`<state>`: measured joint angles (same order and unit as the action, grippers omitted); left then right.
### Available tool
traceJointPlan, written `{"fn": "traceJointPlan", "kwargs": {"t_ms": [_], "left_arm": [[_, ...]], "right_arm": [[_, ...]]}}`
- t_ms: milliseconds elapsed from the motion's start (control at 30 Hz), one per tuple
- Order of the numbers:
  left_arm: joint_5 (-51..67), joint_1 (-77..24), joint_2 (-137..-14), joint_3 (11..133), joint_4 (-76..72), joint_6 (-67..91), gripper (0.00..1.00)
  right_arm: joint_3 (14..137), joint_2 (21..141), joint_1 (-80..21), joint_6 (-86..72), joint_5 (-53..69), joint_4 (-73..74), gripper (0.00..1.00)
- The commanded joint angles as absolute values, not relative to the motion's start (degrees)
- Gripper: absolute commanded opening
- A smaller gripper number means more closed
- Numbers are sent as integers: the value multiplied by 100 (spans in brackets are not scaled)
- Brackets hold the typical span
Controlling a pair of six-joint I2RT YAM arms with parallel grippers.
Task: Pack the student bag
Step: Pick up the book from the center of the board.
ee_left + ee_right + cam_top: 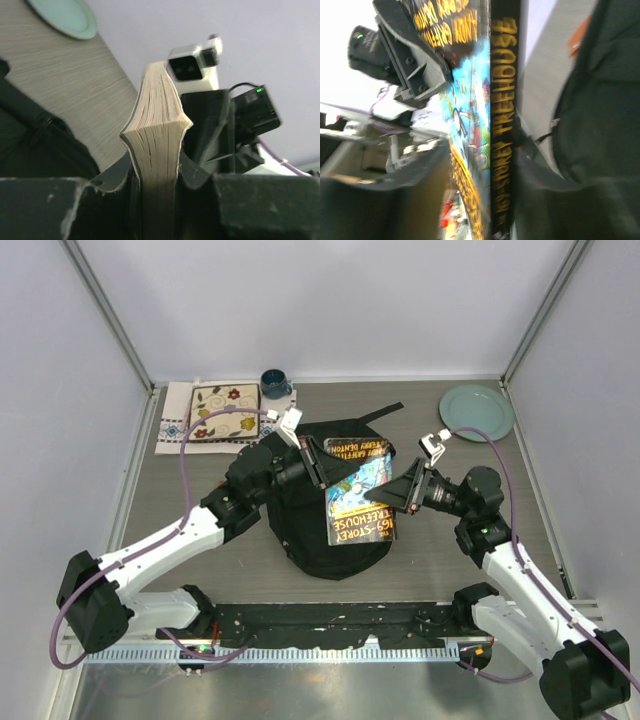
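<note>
- While your left pincer is clamped on the page edge of the paperback book, your right pincer is open at its spine.
- Beneath the book, the student bag lies at the desk's centre.
- A green plate sits at two o'clock.

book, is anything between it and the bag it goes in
Nothing visible. The book hangs right over the bag, gripped by the left hand, with no other object between. Whether the bag's opening is unzipped beneath it cannot be seen.
</note>
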<state>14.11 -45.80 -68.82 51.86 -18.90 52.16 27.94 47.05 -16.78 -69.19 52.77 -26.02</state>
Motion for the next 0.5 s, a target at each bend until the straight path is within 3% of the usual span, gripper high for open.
{"fn": "traceJointPlan", "kwargs": {"t_ms": [0, 67, 167, 467], "left_arm": [[564, -4474, -6320, 5046, -1127, 5054, 0], [-101, -4439, -6136, 4957, -680, 5045, 0], [-1068, -4395, -5714, 4712, -326, 5325, 0], [-1933, -4122, -5106, 3666, -1940, 6424, 0]], "right_arm": [[3761, 4518, -1670, -5100, 3932, 237, 68], [3919, 4413, -1670, -4738, 3263, 710, 80], [3946, 4167, -1670, -4632, 2620, 1300, 83], [2955, 3736, -2151, -5720, 2523, 390, 86]]}}
